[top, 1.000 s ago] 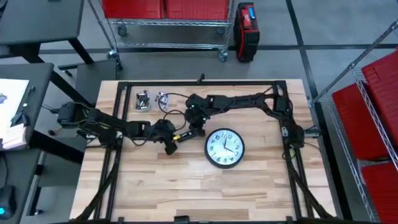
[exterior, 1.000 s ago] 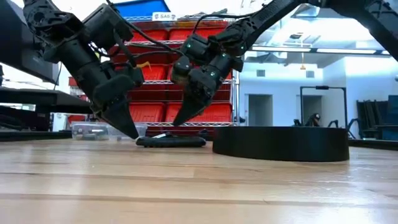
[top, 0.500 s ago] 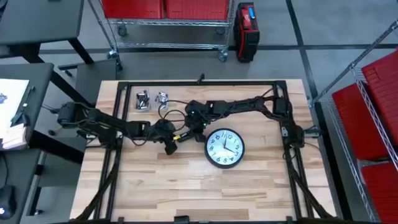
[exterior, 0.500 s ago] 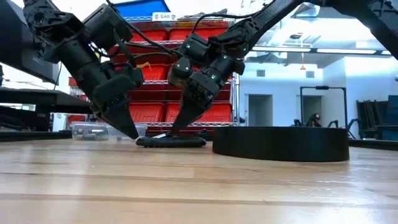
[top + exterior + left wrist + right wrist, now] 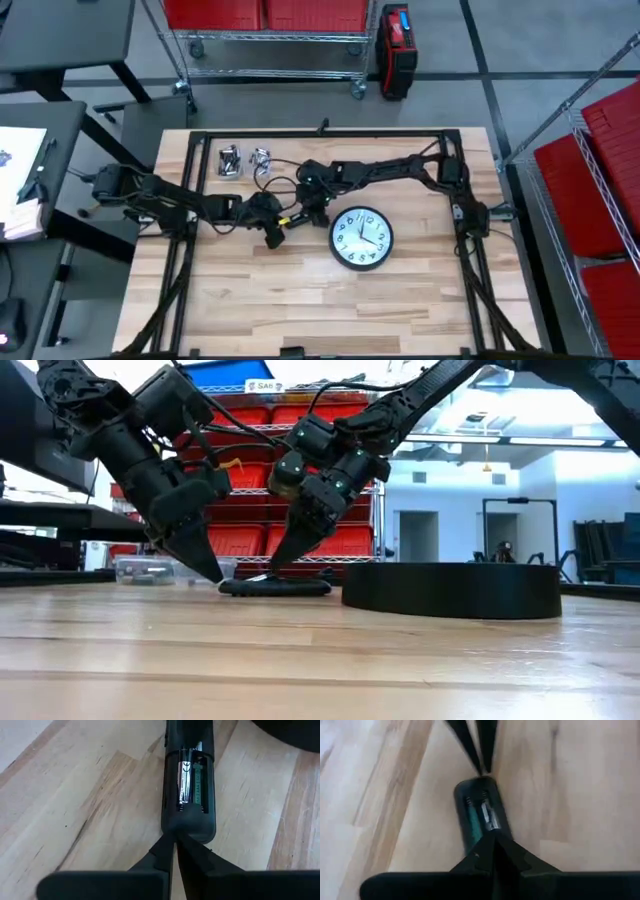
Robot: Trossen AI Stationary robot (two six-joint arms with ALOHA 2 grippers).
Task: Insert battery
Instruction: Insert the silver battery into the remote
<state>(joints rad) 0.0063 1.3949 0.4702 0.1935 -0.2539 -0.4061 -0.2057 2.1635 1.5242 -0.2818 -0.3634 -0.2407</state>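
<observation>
Battery (image 5: 184,780) is seen lying in the open bay of the remote (image 5: 275,587), parallel to the remote's long axis, on the table (image 5: 300,300) just left of the clock (image 5: 361,238). The remote is being bracketed end to end: left gripper (image 5: 273,238) is parked at its left end, fingers pressed together, tips touching the rounded end (image 5: 189,827). Right gripper (image 5: 318,207) is being held over the other end, fingers closed to a point, tip just above the bay. The long axis is running straight between the two tips. The right gripper is judged nearer the cells, so any seating push is expected from it, with the left acting as a stop. Full seating of the battery cannot be told.
</observation>
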